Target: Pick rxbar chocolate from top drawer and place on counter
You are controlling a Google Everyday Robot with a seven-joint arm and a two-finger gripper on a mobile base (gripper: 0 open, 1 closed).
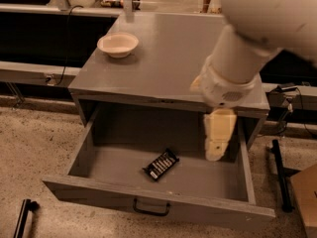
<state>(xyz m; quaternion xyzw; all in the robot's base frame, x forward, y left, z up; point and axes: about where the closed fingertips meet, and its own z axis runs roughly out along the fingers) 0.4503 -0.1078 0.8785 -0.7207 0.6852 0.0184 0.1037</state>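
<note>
The rxbar chocolate [161,164], a black wrapper with white lettering, lies flat and slanted on the floor of the open top drawer [148,200], near its middle. The drawer is pulled far out, with a dark curved handle [151,209] on its front panel. The counter [183,53] is the grey cabinet top behind it. My white arm reaches in from the upper right. My gripper [216,151] points down into the right part of the drawer, to the right of the bar and apart from it.
A cream bowl [118,44] stands on the counter's back left. A dark stand [280,175] and a cardboard box [304,197] are on the floor to the right. A black object [22,217] lies at the bottom left.
</note>
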